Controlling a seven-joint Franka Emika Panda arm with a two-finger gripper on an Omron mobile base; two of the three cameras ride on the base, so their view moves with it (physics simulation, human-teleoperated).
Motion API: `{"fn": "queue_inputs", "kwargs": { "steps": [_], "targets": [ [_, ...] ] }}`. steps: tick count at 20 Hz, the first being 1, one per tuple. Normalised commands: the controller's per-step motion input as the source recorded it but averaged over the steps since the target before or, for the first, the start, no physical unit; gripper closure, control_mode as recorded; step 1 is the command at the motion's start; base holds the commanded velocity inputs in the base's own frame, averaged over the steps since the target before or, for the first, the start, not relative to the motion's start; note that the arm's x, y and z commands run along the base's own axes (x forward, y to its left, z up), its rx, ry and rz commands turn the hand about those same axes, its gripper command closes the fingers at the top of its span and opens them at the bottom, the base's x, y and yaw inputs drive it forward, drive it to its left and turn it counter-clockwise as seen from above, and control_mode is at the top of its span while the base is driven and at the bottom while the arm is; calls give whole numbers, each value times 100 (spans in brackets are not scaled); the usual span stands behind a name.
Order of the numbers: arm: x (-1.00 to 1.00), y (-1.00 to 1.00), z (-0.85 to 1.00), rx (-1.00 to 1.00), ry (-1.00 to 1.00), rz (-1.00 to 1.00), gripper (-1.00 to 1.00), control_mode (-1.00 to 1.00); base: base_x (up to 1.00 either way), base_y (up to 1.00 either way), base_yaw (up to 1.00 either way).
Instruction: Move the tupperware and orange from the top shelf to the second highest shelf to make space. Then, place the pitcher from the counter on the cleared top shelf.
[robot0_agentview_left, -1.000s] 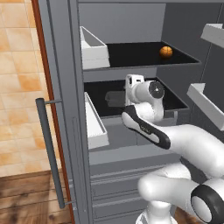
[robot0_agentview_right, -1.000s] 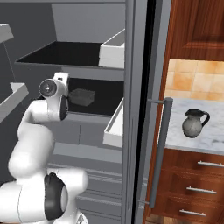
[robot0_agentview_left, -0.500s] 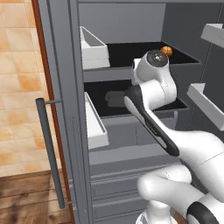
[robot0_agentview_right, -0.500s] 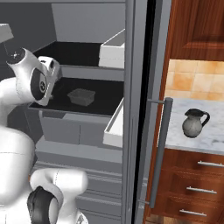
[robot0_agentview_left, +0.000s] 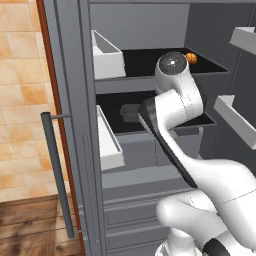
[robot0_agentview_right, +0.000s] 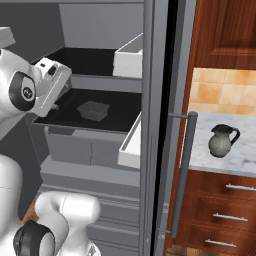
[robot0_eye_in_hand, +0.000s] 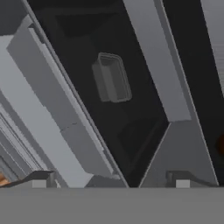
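Note:
The dark grey tupperware (robot0_agentview_right: 93, 110) (robot0_agentview_left: 130, 112) (robot0_eye_in_hand: 111, 78) sits on the second highest shelf (robot0_agentview_right: 117, 102) of the open fridge. On the top shelf (robot0_agentview_left: 145, 57), near its back right corner, lies the orange (robot0_agentview_left: 191, 58), glimpsed also at the right edge as an orange (robot0_eye_in_hand: 221, 144) blur. My gripper (robot0_eye_in_hand: 111, 181) is open and empty, hovering in front of the shelves at about top-shelf height, with the box well ahead of its fingertips (robot0_eye_in_hand: 41, 179). On the marble counter (robot0_agentview_right: 242, 152) to the right stands the pitcher (robot0_agentview_right: 221, 141).
A white bin (robot0_agentview_left: 107, 56) occupies the left of the top shelf, and another white bin (robot0_agentview_left: 111, 142) hangs by the second shelf. Door shelves (robot0_agentview_left: 235, 117) jut out at the right. The fridge door handle (robot0_agentview_right: 184, 175) and wood drawers (robot0_agentview_right: 220, 210) flank the counter.
My hand has pulled back from the tupperware on the second shelf and risen to top-shelf height, jaws staying wide. The box and orange have not moved.

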Motion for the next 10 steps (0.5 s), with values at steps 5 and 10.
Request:
{"fn": "queue_inputs", "kwargs": {
  "steps": [5,10],
  "targets": [
    [-5,-4,3,42,-40,-50,-100,-100,0,0,0],
    [0,-49,0,64,-35,-13,-100,-100,0,0,0]
  ]
}}
